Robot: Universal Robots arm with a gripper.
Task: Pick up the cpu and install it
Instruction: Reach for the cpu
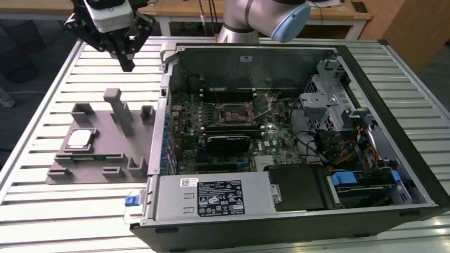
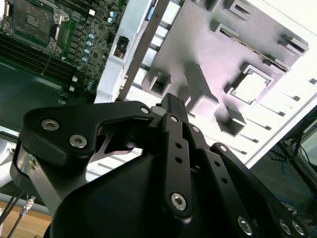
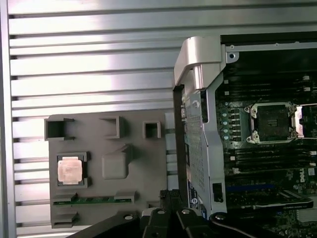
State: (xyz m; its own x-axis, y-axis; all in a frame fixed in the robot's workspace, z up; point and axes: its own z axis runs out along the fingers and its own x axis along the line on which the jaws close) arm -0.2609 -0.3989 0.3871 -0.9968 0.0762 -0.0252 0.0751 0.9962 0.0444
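nearest us in the exterior view, the open computer case [image 1: 281,232] lay on the slatted table [image 1: 63,211], with the motherboard socket [image 1: 234,112] in its middle. to the exterior view's left of the case, we saw the cpu [image 1: 79,138] lying flat in a recess of the grey fixture [image 1: 105,158], metal top up. farthest back, the gripper [image 1: 127,66] hung above the table beyond the fixture, well apart from the cpu, clenched on nothing.

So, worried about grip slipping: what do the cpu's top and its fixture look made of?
The cpu: top looks like bare metal, silvery with a soft sheen. The fixture: probably plastic, matte, uniform grey with no shine.
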